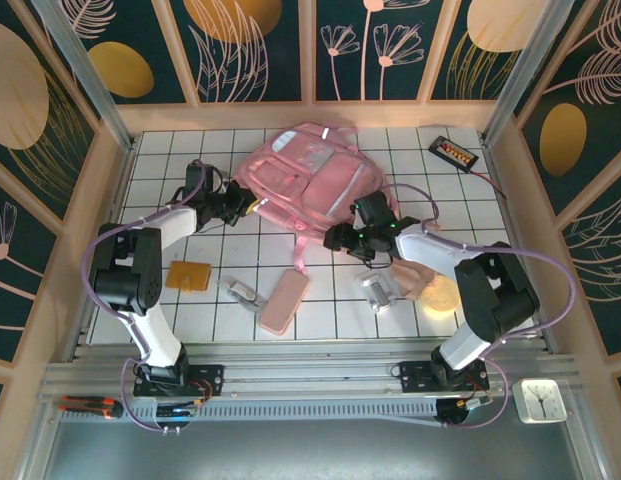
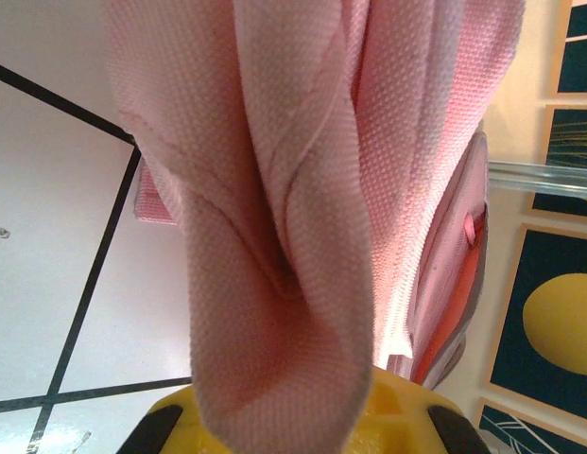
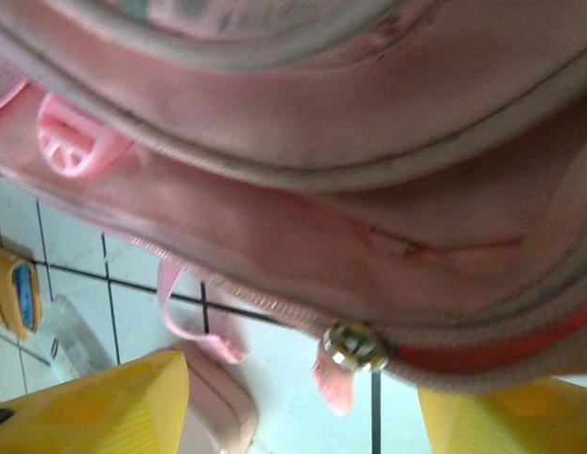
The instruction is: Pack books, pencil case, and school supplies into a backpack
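Now, backpack: soft pale pink cloth with glossy clear-fronted pockets, lying flat at the far middle of the table, straps trailing toward the near edge.
Left gripper: pressed together on a fold of the backpack's left edge; the wrist view shows coarse woven pink fabric bunched between yellow fingers.
Right gripper: spread wide at the backpack's near right edge, gripping nothing; its yellow fingers stand either side of a brass-coloured zip slider with a pink rubbery tab.
Pencil case: slim, salmon-pink, rounded corners, lying on the near tiles, apart from the backpack.
Pad: small flat orange-brown square, left of the pencil case.
Clips: shiny silver-grey pieces, one between pad and pencil case, another under the right arm.
Table: white tiles, dark grid lines.
Walls: navy panels with gold discs and pale line-drawn leaves, in light wooden frames.
Black slab: far right corner, orange label, print too small to read.
Clock: small white square, off the table at near right.
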Tool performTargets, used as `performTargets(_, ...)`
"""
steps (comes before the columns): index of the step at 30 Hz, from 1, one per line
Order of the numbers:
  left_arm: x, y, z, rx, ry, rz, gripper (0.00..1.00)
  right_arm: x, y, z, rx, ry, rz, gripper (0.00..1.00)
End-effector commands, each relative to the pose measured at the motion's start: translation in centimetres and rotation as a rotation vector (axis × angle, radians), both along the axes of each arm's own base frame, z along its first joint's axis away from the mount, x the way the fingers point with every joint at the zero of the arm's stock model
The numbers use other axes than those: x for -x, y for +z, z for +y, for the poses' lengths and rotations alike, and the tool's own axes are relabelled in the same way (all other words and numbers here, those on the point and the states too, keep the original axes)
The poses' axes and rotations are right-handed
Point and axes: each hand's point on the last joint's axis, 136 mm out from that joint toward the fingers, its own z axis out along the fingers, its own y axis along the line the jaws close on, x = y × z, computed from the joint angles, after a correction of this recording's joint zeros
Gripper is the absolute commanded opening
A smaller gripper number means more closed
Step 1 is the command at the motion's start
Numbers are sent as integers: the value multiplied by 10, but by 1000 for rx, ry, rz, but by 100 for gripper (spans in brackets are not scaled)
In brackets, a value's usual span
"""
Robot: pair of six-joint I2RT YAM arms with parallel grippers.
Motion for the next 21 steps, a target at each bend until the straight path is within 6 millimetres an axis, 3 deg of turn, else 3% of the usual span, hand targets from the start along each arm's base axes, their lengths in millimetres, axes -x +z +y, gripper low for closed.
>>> performTargets(1,-5,36,-4,48,-15,-97,1,-11,-4,0,0,-92,-14,65)
performTargets(9,-5,40,-4,52,-11,-98,1,-14,-18,-3,12,-134,-13,56)
performTargets(15,-5,41,-4,58,-7,-99,1,-10,-26,-1,38,-132,-9,43)
performTargets(18,-6,40,-4,57,-9,-97,1,-8,-28,-5,56,-138,-5,29)
performTargets(21,-6,38,-4,56,-8,-94,1,-6,-29,-7,68,-134,-5,26)
